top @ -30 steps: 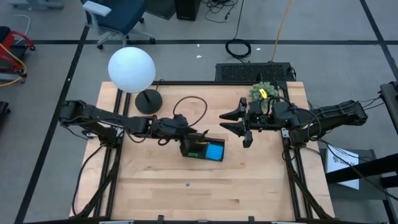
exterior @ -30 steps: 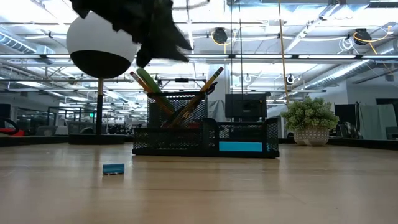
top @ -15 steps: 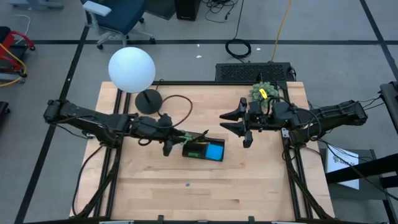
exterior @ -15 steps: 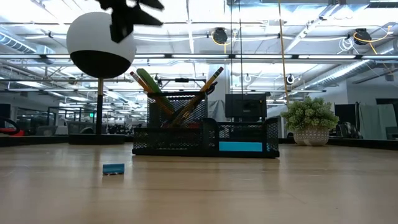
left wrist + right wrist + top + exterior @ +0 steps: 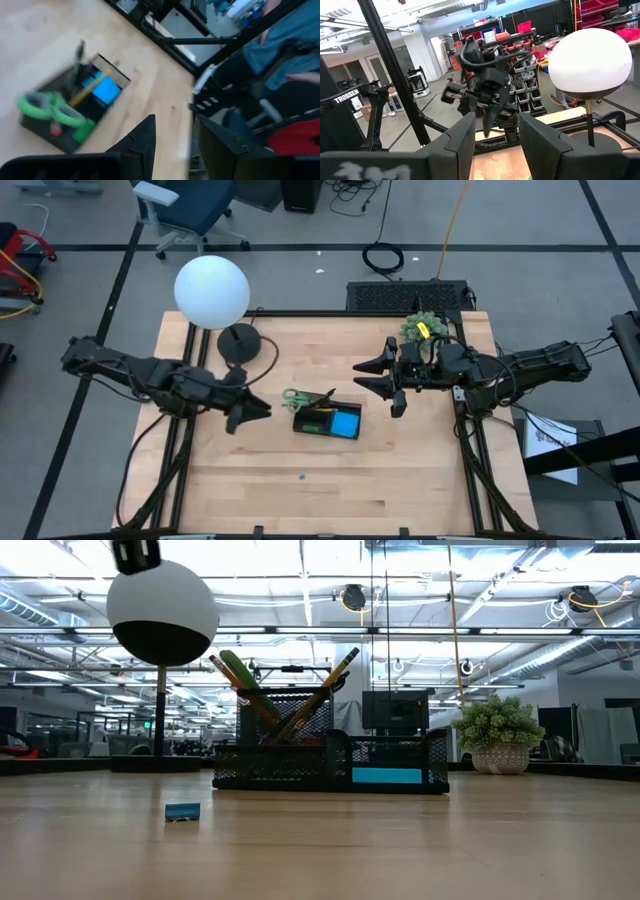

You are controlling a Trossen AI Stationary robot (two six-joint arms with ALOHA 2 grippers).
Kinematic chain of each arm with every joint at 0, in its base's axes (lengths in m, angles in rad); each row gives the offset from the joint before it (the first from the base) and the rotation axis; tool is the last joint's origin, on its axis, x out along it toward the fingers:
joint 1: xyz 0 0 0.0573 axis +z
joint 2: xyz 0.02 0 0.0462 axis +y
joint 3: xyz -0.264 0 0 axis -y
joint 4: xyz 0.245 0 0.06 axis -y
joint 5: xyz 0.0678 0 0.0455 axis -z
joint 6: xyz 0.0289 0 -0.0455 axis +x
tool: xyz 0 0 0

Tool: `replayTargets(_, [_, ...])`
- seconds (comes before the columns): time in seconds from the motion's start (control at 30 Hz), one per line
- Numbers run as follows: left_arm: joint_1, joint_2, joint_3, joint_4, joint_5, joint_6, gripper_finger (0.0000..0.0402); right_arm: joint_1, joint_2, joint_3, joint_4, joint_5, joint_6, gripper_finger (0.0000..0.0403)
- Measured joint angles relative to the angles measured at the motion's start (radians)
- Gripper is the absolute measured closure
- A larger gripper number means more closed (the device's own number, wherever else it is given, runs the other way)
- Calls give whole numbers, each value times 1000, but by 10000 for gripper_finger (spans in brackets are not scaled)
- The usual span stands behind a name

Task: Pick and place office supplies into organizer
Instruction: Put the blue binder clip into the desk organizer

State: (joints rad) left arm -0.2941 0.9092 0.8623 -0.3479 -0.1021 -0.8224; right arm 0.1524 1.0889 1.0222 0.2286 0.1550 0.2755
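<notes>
At desk centre, the black organizer [image 5: 327,418] is seen holding green-handled scissors [image 5: 296,396]; the left gripper [image 5: 250,410] at its nine o'clock and the right gripper [image 5: 375,377] at two o'clock are kept with jaws spread, empty.

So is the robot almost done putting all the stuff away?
Nearly. The green-handled scissors, the pencils and the blue pad already sit in the black organizer. Nothing is in hand: the left tool hangs open and empty beside the organizer, and the right tool waits open on the other side. One small blue-green eraser lies loose on the table.
</notes>
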Motion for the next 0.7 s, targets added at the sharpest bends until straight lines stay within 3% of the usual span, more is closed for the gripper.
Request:
replayTargets(0.37, [-105, -15, 0, -119, 0, -461, 273, 0, 0, 0, -1, 0, 0, 264])
replayTargets(0.7, [-190, 97, 0, -107, 3, -875, 273, 0, 0, 0, -1, 0, 0, 264])
